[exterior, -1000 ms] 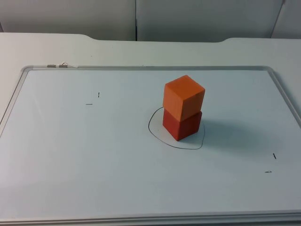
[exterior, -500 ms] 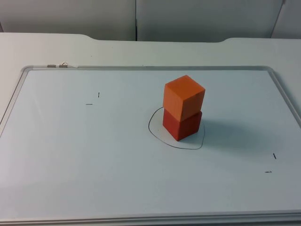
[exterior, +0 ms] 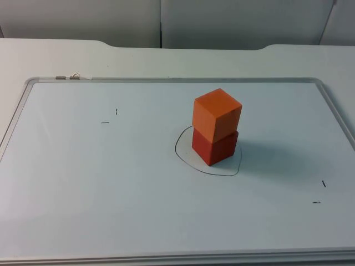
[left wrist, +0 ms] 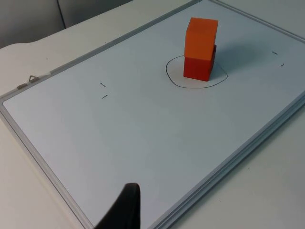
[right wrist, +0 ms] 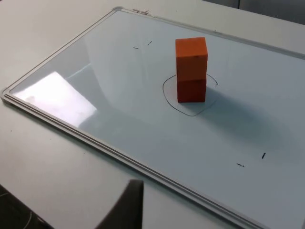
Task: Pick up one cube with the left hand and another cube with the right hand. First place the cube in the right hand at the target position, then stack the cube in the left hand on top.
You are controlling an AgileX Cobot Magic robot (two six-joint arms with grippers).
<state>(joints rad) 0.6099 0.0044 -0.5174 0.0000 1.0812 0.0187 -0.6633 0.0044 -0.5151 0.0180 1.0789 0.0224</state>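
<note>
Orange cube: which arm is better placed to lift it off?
Right, slightly: the orange cube, on the red cube, stands right of the whiteboard's middle. Left gripper and right gripper both wait well back from it.

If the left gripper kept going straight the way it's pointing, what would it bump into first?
Probably the white whiteboard lying flat on the table, on a bare patch of it. The left gripper's black fingertip hangs above the board's near edge, well short of the orange cube stacked on the red cube.

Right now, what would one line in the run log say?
stack: orange cube atop red cube | place: inside drawn outline on whiteboard | arms: both drawn back, waiting | task: looks done
</note>
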